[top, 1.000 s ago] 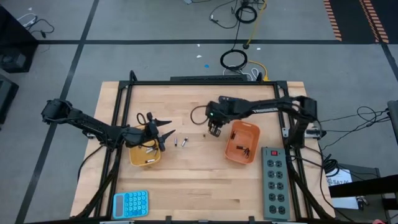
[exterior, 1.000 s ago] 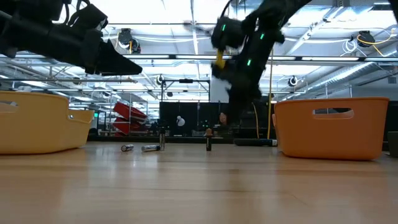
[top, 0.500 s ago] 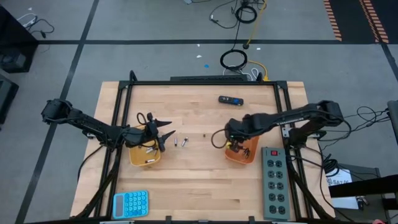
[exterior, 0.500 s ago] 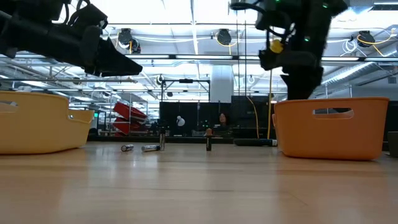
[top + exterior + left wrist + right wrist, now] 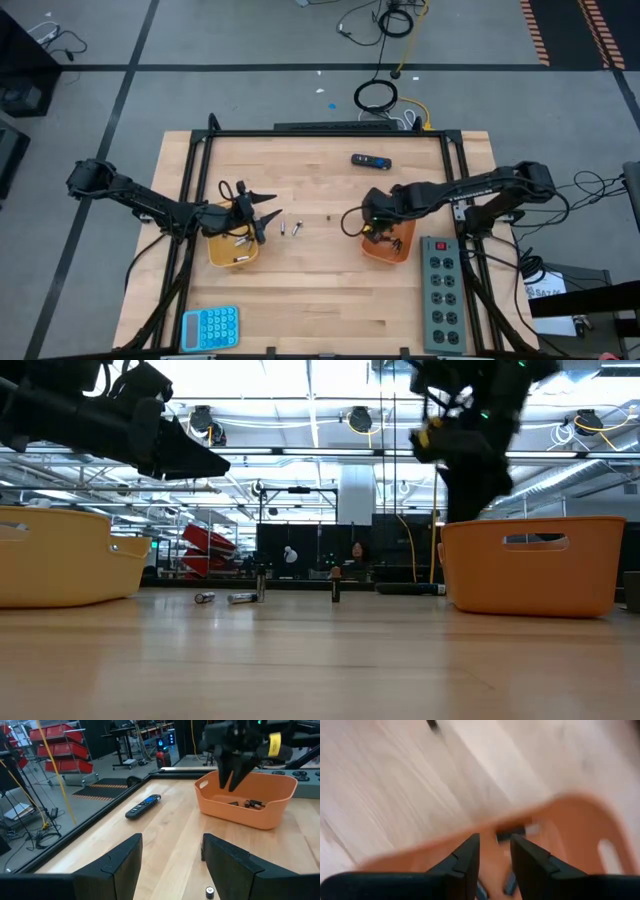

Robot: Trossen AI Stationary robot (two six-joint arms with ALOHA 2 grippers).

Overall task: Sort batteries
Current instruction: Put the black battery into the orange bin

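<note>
Four small batteries rest on the bare wood between the trays: two light ones lying [image 5: 283, 228] [image 5: 297, 225] and two dark ones standing on end [image 5: 329, 216], also in the left wrist view [image 5: 202, 851]. More batteries lie in the yellow tray [image 5: 222, 256] and in the orange tray [image 5: 400, 212], where dark cells [image 5: 248, 803] show on its floor. My left gripper [image 5: 264, 222] hovers open above the yellow tray's right rim. My right gripper [image 5: 375, 230] hangs over the orange tray's left part, fingers pointing down, a narrow gap between them [image 5: 495, 851], nothing in it.
A black-and-blue oblong device [image 5: 370, 160] lies toward the far edge. A grey power strip [image 5: 440, 293] sits at the near right, a blue calculator [image 5: 210, 327] at the near left. Bare wood lies between and in front of the trays.
My right gripper has swung from beside a standing dark battery in the table's middle toward the right and near edge, ending over the orange tray. Its arm no longer covers the black-and-blue device. The batteries on the table have stayed put.
</note>
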